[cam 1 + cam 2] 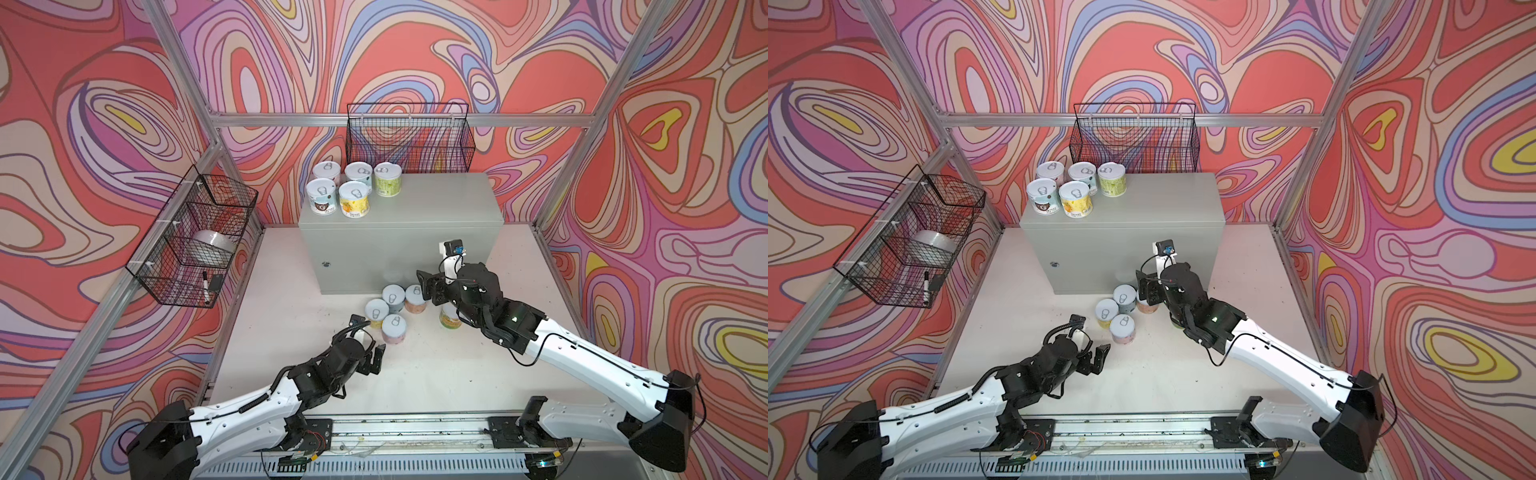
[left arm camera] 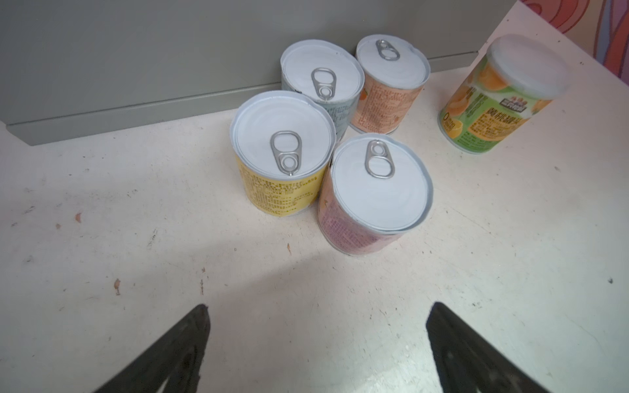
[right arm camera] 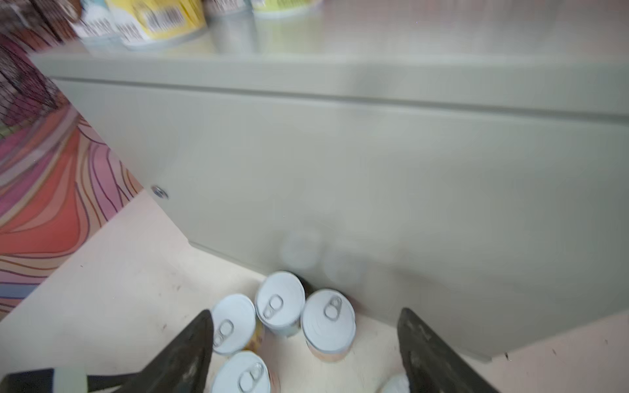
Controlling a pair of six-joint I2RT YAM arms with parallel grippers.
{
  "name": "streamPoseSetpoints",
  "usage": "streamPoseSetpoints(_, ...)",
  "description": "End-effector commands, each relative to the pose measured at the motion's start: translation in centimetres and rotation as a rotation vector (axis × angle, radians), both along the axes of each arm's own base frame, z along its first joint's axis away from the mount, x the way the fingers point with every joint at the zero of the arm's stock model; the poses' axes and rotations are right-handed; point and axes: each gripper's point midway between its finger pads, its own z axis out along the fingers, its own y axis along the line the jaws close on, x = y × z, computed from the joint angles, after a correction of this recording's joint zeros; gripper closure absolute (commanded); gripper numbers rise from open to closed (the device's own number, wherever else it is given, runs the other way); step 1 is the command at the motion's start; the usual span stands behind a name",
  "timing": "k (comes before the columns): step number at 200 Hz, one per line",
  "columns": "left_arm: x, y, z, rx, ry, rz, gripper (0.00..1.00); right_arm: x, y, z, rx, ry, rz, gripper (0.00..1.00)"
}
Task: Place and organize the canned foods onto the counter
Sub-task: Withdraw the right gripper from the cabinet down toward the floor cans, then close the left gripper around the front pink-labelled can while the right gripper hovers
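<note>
The grey counter [image 1: 436, 208] carries five cans [image 1: 354, 195] at its left rear corner. Left gripper [image 2: 316, 313] and right gripper [image 3: 305, 310] both gape empty near four cans [image 1: 393, 297] on the tabletop [image 1: 415, 374]. The right arm [image 1: 582, 353] half hides a capped can [image 1: 449, 322].

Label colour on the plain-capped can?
Capped can: green with orange fruit; clearest in the left wrist view.

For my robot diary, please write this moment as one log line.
cans on counter: five | cans on table: five | left gripper: open, empty | right gripper: open, empty
</note>
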Motion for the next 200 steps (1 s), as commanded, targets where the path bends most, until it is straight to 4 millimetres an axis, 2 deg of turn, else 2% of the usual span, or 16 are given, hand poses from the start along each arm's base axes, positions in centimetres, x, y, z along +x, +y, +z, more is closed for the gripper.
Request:
streamPoseSetpoints(1, 0.6, -1.2, 0.9, -0.047, -0.006, -0.007, 0.00, -1.4, -2.9, -2.5, 0.053, 0.072, -0.110, 0.12)
streamPoseSetpoints(40, 1.1, -2.3, 0.4, -0.081, 0.015, 0.000, 0.00, -3.8, -5.0, -8.8, 0.092, 0.194, -0.158, 0.13)
streamPoseSetpoints(93, 2.2, -4.3, -0.6, -0.076, 0.047, 0.019, 0.02, -5.1, -5.7, -13.1, 0.082, 0.282, -0.172, 0.15)
streamPoseSetpoints(131, 3.4, -6.0, -0.9, -0.084, 0.056, 0.025, 0.02, -5.5, -6.5, -14.2, 0.064, 0.292, -0.193, 0.14)
streamPoseSetpoints(151, 4.2, -6.8, -1.2, -0.079, 0.057, 0.035, 0.02, -5.6, -7.1, -14.2, 0.059, 0.280, -0.208, 0.15)
streamPoseSetpoints(159, 4.2, -6.7, -1.8, -0.062, 0.066, 0.046, 0.03, -5.7, -7.2, -14.1, 0.057, 0.276, -0.206, 0.15)
streamPoseSetpoints(162, 4.8, -7.5, -0.8, -0.083, 0.051, 0.047, 0.03, -5.7, -7.3, -14.1, 0.057, 0.275, -0.208, 0.15)
streamPoseSetpoints(168, 5.2, -7.8, -0.8, -0.082, 0.050, 0.056, 0.03, -5.8, -7.4, -14.1, 0.054, 0.275, -0.210, 0.15)
streamPoseSetpoints(200, 6.3, -8.1, -1.8, -0.059, 0.058, 0.113, 0.04, -5.8, -7.7, -13.8, 0.040, 0.265, -0.215, 0.15)
